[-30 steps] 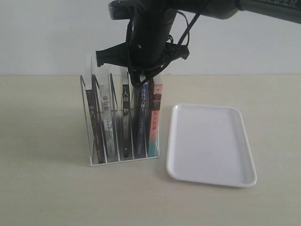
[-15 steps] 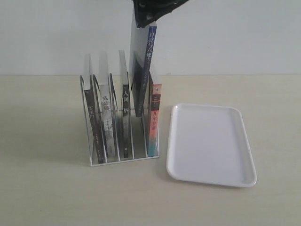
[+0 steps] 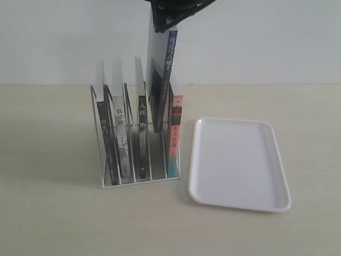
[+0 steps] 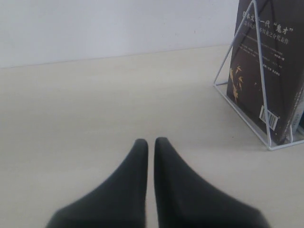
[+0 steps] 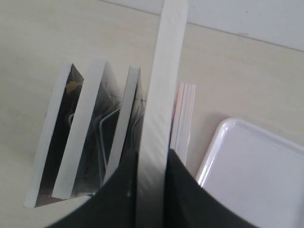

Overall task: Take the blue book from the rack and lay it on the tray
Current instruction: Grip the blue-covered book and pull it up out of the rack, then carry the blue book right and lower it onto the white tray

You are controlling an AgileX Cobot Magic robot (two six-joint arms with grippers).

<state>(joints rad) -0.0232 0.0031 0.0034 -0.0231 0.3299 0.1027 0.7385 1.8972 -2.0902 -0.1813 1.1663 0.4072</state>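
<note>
The blue book (image 3: 162, 80) hangs upright, lifted well up out of its slot, its lower end still between the dividers of the clear rack (image 3: 106, 160). My right gripper (image 3: 169, 18) is shut on the book's top edge, at the top of the exterior view. From the right wrist the book's white page edge (image 5: 161, 95) runs between the black fingers (image 5: 185, 185), with my right gripper (image 5: 151, 159) clamped on it. The white tray (image 3: 277, 170) lies flat to the right of the rack, also seen as the tray (image 5: 256, 175). My left gripper (image 4: 151, 141) is shut on nothing, low over the table, left of the rack (image 4: 247, 95).
Three books stay in the rack left of the raised one, and a pink-and-teal-spined book (image 3: 175, 133) stands in the rightmost slot beside the tray. A dark-covered book (image 4: 266, 71) fills the rack's end slot. A pale wall rises behind the table.
A second ago the right gripper was down at the rack, on the book's top. It has since lifted the blue book upward; over the last half second it has hardly moved.
</note>
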